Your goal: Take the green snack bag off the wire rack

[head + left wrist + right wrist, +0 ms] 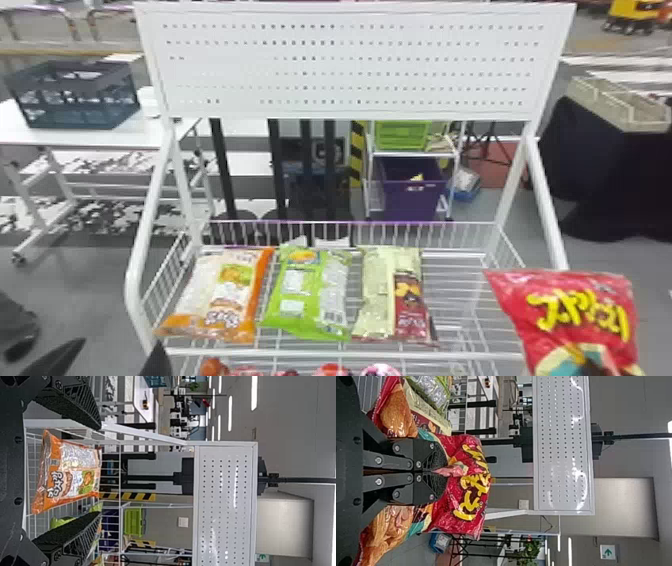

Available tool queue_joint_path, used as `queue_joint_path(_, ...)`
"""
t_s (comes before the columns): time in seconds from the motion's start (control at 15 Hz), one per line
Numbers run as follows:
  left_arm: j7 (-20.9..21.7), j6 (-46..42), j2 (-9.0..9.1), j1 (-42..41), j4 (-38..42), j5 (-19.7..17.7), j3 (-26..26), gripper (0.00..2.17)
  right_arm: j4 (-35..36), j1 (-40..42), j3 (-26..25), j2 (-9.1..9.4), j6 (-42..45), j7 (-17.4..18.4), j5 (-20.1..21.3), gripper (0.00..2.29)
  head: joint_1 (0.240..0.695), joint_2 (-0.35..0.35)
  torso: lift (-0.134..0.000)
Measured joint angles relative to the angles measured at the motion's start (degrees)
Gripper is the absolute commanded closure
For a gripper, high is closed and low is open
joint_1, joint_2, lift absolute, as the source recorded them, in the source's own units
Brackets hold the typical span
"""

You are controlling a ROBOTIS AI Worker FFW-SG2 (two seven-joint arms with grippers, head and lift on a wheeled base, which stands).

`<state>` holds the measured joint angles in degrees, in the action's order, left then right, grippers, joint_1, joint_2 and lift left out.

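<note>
The green snack bag lies on the wire rack between the orange-and-white bag and the pale green one. At the lower left of the head view my left gripper stands open, in front of the rack's left side. In the left wrist view, the orange-and-white bag shows beyond the open left gripper, with nothing held. On the right, my right gripper is out of the head view, below a red snack bag. The right wrist view has the right gripper shut on the red bag's pinched middle.
An orange-and-white bag and a pale green bag lie on either side of the green one. Behind rises a white pegboard on slanted posts. More packages show under the rack's front rail.
</note>
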<state>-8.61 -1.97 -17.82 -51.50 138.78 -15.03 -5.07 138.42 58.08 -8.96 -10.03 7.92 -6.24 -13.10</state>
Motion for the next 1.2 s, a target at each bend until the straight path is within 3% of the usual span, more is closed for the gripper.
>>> queue_joint_path(0.73, -0.65, 0.05, -0.52, 1.77, -1.72, 0.43, 1.00, 0.14, 0.28, 0.07, 0.13, 0.00, 0.03, 0.00, 0.36, 2.23, 0.499, 0.000, 0.000)
queue_joint_path(1.0, -6.72, 0.36, -4.21, 12.56, -10.62, 0.92, 10.62, 0.14, 0.34, -0.06, 0.68, 0.07, 0.03, 0.00, 0.96, 2.23, 0.499, 0.000, 0.000)
queue_joint_path(1.2, -11.97, 4.27, -5.82, 27.39, -20.77, 0.92, 22.70, 0.14, -0.04, -0.42, 1.86, 0.11, 0.03, 0.00, 2.07, 2.23, 0.499, 0.000, 0.000)
